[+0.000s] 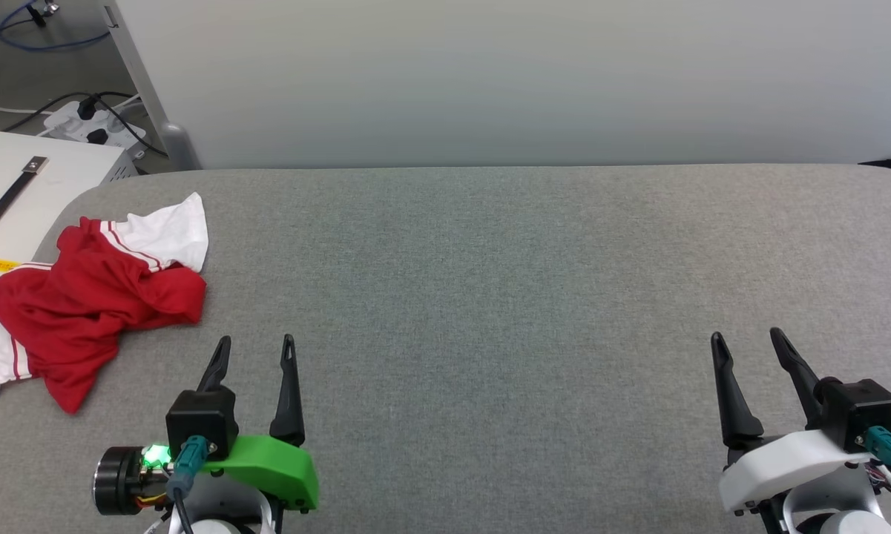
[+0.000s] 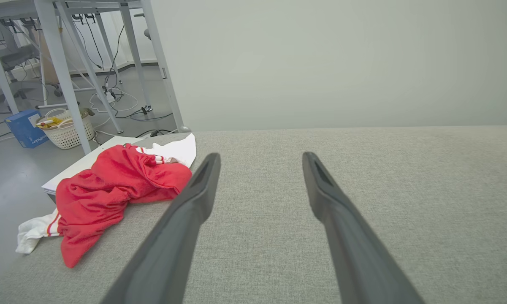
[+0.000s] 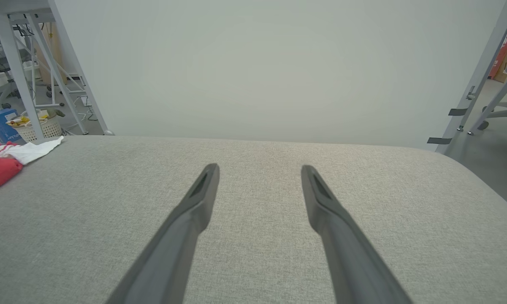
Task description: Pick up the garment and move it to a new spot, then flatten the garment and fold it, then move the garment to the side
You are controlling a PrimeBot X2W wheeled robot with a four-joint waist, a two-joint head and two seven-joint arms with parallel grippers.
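Grey cloth counter (image 1: 490, 297), pale wall (image 1: 490, 74) behind | garment (image 1: 96, 304) crumpled at its left edge, white sleeve spilling over | left fingers (image 1: 288, 400) apart, empty, near it; right fingers (image 1: 731, 400) apart, well away | likely light, limp: pinch a raised red fold

**Both arms low, jaws wide**

My left gripper (image 1: 257, 339) sits low on my left, its two dark fingers spread and pointing forward; my right gripper (image 1: 745, 334) mirrors it on the far side, fingers equally parted; both empty.
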